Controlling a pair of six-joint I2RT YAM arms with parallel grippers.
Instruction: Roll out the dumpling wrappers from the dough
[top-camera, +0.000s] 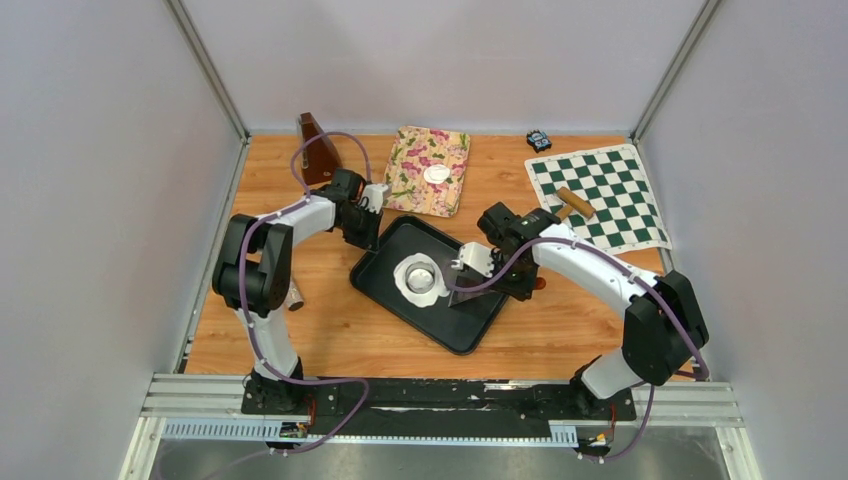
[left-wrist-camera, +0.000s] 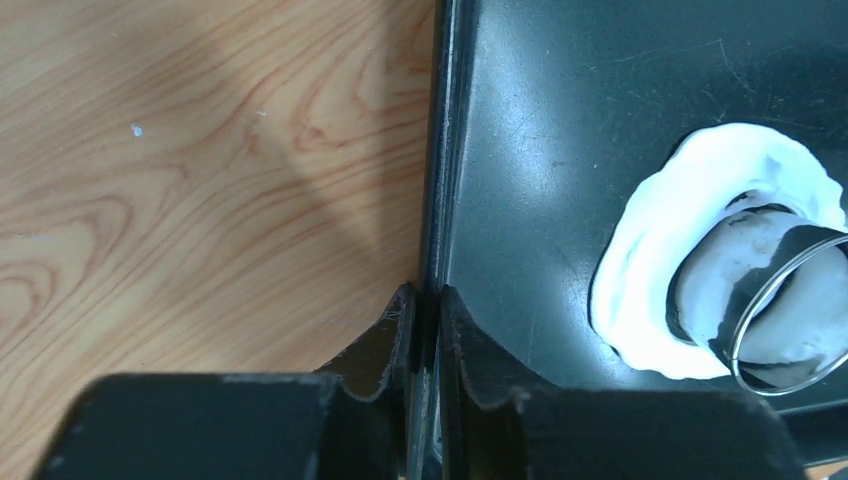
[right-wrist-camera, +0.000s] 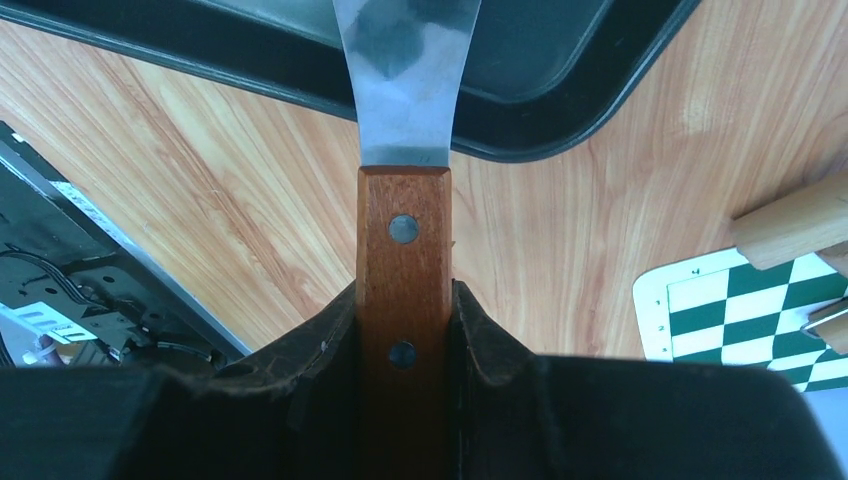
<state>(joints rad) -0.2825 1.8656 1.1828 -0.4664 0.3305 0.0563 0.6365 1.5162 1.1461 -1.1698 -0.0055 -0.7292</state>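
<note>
— What do the tools hold?
— The left tool (left-wrist-camera: 428, 300) pinches the rim of the black tray (left-wrist-camera: 520, 120); the right tool (right-wrist-camera: 404, 300) clamps the spatula (right-wrist-camera: 404, 200) by its wooden handle.
— And the wrapper?
— 1 dumpling wrapper (top-camera: 436, 174) lies on the floral cloth (top-camera: 415, 195), near the left tool, untouched.

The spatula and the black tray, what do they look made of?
The spatula: reddish-brown wooden handle with visible grain and two metal rivets; blade bright, mirror-like, likely steel. The tray: black, semi-glossy with fine scratches, probably coated metal, though plastic is possible.
</note>
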